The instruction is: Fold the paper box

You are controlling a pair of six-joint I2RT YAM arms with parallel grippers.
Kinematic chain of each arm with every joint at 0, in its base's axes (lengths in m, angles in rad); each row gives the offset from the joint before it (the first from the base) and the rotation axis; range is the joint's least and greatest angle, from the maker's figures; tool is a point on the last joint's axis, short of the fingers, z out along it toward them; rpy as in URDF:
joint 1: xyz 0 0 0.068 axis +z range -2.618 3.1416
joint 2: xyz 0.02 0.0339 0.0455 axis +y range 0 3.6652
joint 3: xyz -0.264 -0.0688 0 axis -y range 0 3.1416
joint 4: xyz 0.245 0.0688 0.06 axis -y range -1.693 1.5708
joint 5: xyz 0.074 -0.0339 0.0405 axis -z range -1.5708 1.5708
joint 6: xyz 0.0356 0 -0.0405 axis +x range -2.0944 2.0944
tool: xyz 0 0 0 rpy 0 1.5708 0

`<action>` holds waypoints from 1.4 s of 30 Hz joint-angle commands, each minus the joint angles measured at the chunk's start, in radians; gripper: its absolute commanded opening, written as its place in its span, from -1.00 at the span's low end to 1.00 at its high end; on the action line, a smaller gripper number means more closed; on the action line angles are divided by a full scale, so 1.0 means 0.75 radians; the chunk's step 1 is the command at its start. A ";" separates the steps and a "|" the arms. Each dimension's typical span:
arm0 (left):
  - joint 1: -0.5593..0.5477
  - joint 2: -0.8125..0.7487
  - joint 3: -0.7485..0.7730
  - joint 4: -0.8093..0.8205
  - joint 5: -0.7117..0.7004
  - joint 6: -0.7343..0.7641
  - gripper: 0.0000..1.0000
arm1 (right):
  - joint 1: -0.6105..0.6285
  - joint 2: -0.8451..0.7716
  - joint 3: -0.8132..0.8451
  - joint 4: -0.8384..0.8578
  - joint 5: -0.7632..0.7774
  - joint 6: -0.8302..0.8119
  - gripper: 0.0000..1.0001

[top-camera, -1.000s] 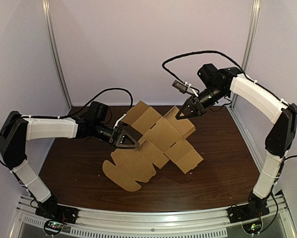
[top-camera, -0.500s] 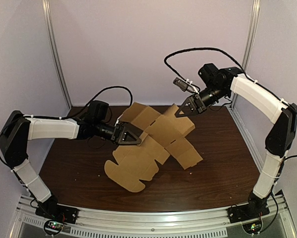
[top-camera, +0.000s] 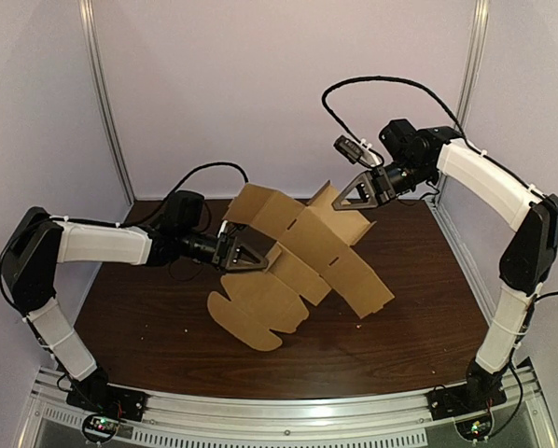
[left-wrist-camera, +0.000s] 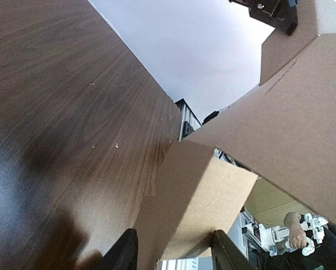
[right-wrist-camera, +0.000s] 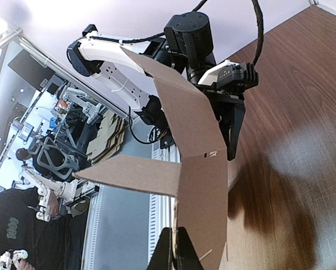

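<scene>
Paper box (top-camera: pixel 307 252), unfolded and creased, hangs tilted above the counter (top-camera: pixel 139 317) between my two claws. Its far flaps are raised high, and its rounded near flap sits low by the wood; I cannot tell if that flap touches. My right claw (top-camera: pixel 351 194) is pinched narrow on the edge of the top flap, which bends away in the right wrist view. My left claw (top-camera: pixel 249 254) holds a middle panel between its partly closed fingers (left-wrist-camera: pixel 123 254), side-on to the box.
</scene>
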 commanded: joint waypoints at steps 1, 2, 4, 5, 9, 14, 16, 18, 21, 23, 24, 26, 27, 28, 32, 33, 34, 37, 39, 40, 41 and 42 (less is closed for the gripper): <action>-0.019 0.001 -0.058 0.196 -0.035 -0.112 -0.12 | -0.040 -0.067 -0.063 0.142 -0.150 0.049 -1.00; -0.019 0.005 -0.076 0.281 -0.036 -0.163 -0.14 | -0.042 -0.074 -0.084 0.166 -0.156 0.063 -1.00; -0.016 0.021 -0.118 0.521 -0.036 -0.298 -0.11 | -0.051 -0.088 -0.119 0.213 -0.168 0.100 -1.00; -0.015 0.033 -0.146 0.640 -0.035 -0.376 -0.06 | -0.056 -0.091 -0.135 0.245 -0.187 0.126 -1.00; -0.007 0.097 -0.180 0.942 -0.042 -0.609 0.05 | -0.082 -0.086 -0.157 0.316 -0.279 0.192 -1.00; 0.000 0.158 -0.184 1.137 -0.028 -0.762 -0.06 | -0.086 -0.085 -0.169 0.327 -0.304 0.195 -1.00; 0.000 0.162 -0.183 1.159 -0.022 -0.776 -0.16 | -0.086 -0.085 -0.171 0.329 -0.301 0.192 -1.00; 0.000 0.160 -0.181 1.156 -0.023 -0.770 -0.29 | -0.087 -0.085 -0.174 0.330 -0.292 0.191 -1.00; 0.000 0.160 -0.173 1.151 -0.015 -0.770 -0.46 | -0.088 -0.086 -0.169 0.334 -0.270 0.192 -1.00; 0.000 0.159 -0.172 1.143 -0.004 -0.771 -0.50 | -0.090 -0.086 -0.166 0.333 -0.234 0.187 -1.00; 0.001 0.155 -0.170 1.134 0.005 -0.769 -0.50 | -0.091 -0.087 -0.164 0.332 -0.212 0.185 -1.00; 0.011 0.141 -0.177 1.107 0.016 -0.766 -0.39 | -0.100 -0.087 -0.162 0.329 -0.177 0.181 -1.00; 0.021 0.120 -0.183 1.077 0.013 -0.740 -0.33 | -0.108 -0.084 -0.160 0.325 -0.149 0.184 -1.00; 0.034 0.098 -0.185 1.004 0.007 -0.696 -0.29 | -0.116 -0.076 -0.160 0.325 -0.114 0.191 -1.00; 0.051 -0.033 -0.091 0.128 -0.134 -0.100 -0.17 | -0.149 -0.024 -0.163 0.299 0.126 0.256 -0.99; 0.046 -0.051 -0.024 -0.208 -0.224 0.101 -0.15 | -0.154 0.004 -0.162 0.268 0.193 0.254 -0.99; 0.043 -0.052 0.031 -0.427 -0.299 0.240 -0.14 | -0.164 0.031 -0.164 0.235 0.225 0.240 -0.99; 0.043 -0.036 0.064 -0.576 -0.386 0.314 -0.14 | -0.174 0.132 -0.168 0.150 0.288 0.198 -0.99; 0.041 -0.003 0.069 -0.592 -0.399 0.303 -0.19 | -0.174 0.187 -0.169 0.119 0.349 0.160 -0.99; 0.040 0.014 0.081 -0.621 -0.420 0.306 -0.22 | -0.172 0.214 -0.167 0.122 0.403 0.163 -0.99; 0.039 0.029 0.098 -0.660 -0.448 0.320 -0.23 | -0.172 0.238 -0.161 0.126 0.460 0.171 -0.98; 0.037 0.040 0.108 -0.702 -0.497 0.339 -0.23 | -0.172 0.256 -0.153 0.130 0.513 0.180 -0.98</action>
